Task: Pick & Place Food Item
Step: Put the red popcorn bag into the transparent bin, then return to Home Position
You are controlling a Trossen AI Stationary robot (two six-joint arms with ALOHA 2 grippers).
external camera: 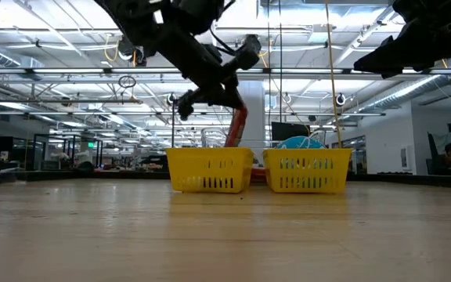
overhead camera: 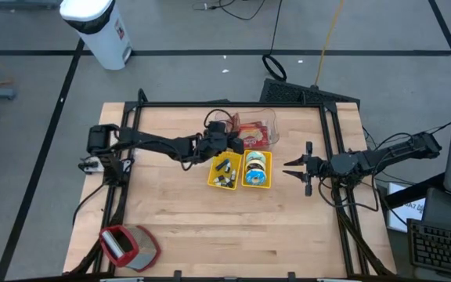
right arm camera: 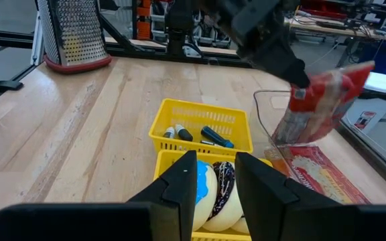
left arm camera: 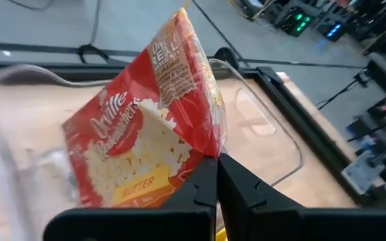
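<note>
A red popcorn bag (left arm camera: 146, 134) (right arm camera: 324, 107) hangs over a clear plastic tub (overhead camera: 266, 124) at the table's far middle, with my left gripper (left arm camera: 216, 167) (overhead camera: 233, 142) shut on it. A second red bag (right arm camera: 317, 171) lies flat in the tub. In front of the tub stand two yellow baskets: one (overhead camera: 224, 172) holds small dark items, the other (overhead camera: 257, 168) holds doughnuts. My right gripper (overhead camera: 297, 167) (right arm camera: 210, 174) waits open to the right of the baskets, pointing at them. My left gripper pinches the bag's edge near one corner (left arm camera: 210, 144) (right arm camera: 299, 90) between its two fingers. The fingers come from the table's left, slanting a little downward. The bag hangs tilted, and its lower end (right arm camera: 287, 137) reaches down between the tub's walls. Whether that end rests on anything, I cannot tell.
A red-framed grater (overhead camera: 128, 247) (right arm camera: 72, 33) lies at the table's near left corner. Black frame rails (overhead camera: 331, 141) run along the table's sides. A white bin (overhead camera: 100, 27) stands on the floor beyond the far left corner.
</note>
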